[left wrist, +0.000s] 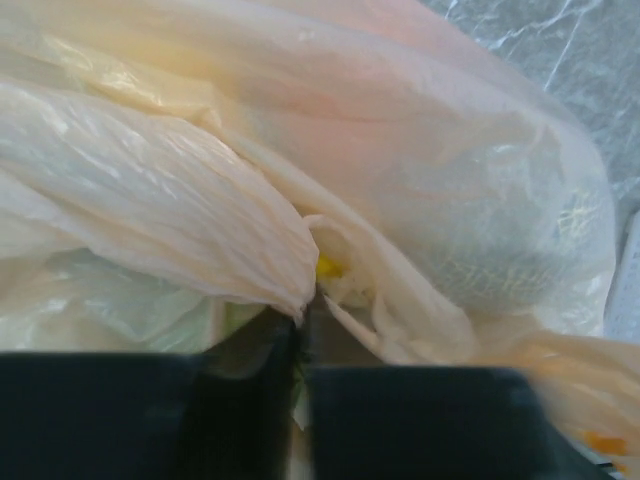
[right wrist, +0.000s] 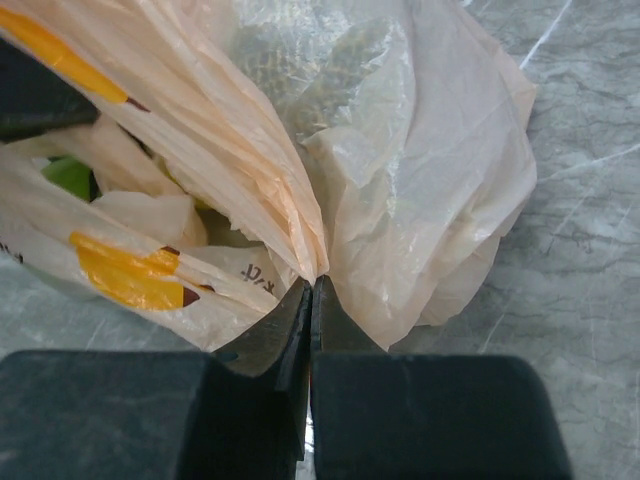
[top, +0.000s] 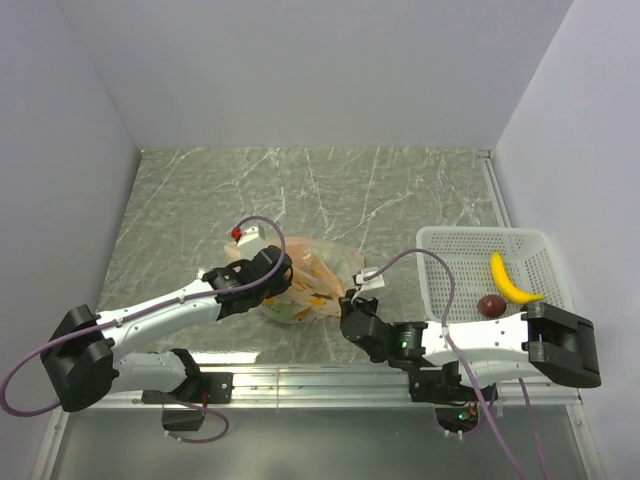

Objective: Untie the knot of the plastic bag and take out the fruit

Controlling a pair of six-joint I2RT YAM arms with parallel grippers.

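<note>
Walls close in the marble table [top: 300, 190] on the left, far and right sides, and bare marble is seen from the far wall down to the middle of the scene. On the left, room is left between the left arm and the left wall. The left gripper [top: 262, 272] is laid against the left end of the plastic bag [top: 312, 278]; in the left wrist view its jaws are seen clenched on a gathered fold of the pale plastic. The bag is set near the front edge of the table, between the two arms. Its long axis runs left to right and slants slightly toward the front on the right. The fruit [top: 287, 312] is held inside it: a green piece [right wrist: 70, 178] is seen through an opening in the folds, and a netted grey-green shape [left wrist: 490, 262] is seen through the film. The right gripper [top: 350, 305] is placed at the bag's right end, and in the right wrist view it is seen pinched tight on a bunched pleat of plastic. Further right, a white mesh basket [top: 480, 233] is set just beside the right wall, with a banana [top: 512, 280] and a dark red round fruit [top: 490, 305] inside it.
</note>
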